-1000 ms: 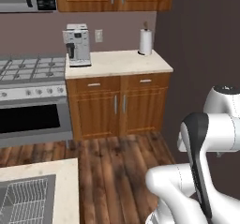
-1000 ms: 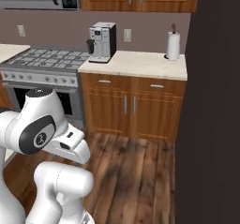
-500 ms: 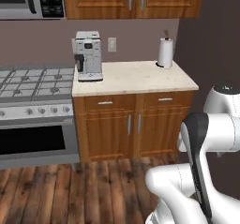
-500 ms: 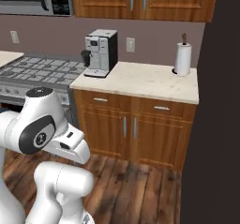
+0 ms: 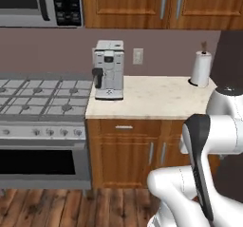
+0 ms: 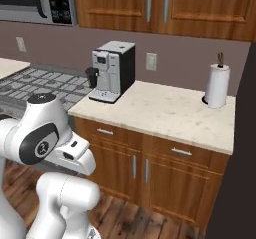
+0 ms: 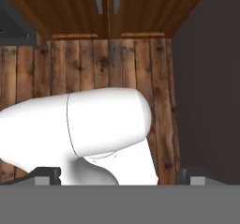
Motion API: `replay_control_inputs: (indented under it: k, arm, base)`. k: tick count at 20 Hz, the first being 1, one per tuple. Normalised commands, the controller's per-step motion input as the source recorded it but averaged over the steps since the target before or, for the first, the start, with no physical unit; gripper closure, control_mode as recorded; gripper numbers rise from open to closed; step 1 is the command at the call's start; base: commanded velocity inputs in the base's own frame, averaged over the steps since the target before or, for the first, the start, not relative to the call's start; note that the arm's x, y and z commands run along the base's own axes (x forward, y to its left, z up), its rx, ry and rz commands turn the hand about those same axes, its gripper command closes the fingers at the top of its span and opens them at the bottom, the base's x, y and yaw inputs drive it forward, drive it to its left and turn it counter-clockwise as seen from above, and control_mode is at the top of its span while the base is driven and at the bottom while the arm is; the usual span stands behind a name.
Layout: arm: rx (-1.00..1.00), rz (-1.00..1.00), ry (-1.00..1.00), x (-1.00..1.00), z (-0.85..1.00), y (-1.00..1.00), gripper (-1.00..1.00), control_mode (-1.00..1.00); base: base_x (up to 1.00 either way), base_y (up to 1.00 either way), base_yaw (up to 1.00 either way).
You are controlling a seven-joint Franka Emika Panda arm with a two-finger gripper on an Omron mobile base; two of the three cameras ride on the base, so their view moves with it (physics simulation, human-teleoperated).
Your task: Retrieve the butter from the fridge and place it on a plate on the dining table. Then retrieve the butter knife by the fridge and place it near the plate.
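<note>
My gripper (image 7: pixel 121 175) points down at the wooden floor, its two dark fingertips (image 7: pixel 47 174) far apart and nothing between them, so it is open. A tall dark grey flat side, apparently the fridge (image 6: pixel 246 133), stands at the right end of the wall counter; it also rises at the right edge of the left base view as the fridge (image 5: pixel 233 55) and fills the right of the hand view as a dark wall (image 7: pixel 208 78). The butter, the plate, the dining table and the butter knife are out of view.
A beige wall counter (image 5: pixel 152 98) over wooden cabinets carries a coffee machine (image 5: pixel 108 69) and a paper towel roll (image 5: pixel 200 68). A gas stove (image 5: pixel 38 98) with an oven stands to its left, under a microwave (image 5: pixel 38 5). Plank floor (image 7: pixel 117 63) lies below.
The base has driven closer to the wall counter, so the whole scene has grown and shifted. The sink corner at the lower left has left the view. The arm's folded pose is unchanged.
</note>
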Motion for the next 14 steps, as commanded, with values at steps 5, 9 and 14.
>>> replay_control_inputs:
  k: [5,9,14]
  arm:
    - [0.0,0.0,0.0,0.0,0.0,0.0,-1.0,1.0]
    - [0.0,0.0,0.0,0.0,0.0,0.0,-1.0,1.0]
    - [0.0,0.0,0.0,0.0,0.0,0.0,-1.0,1.0]
  base:
    - [0.41,0.0,0.56]
    - [0.29,0.01,0.65]
    - [0.74,-0.14,0.78]
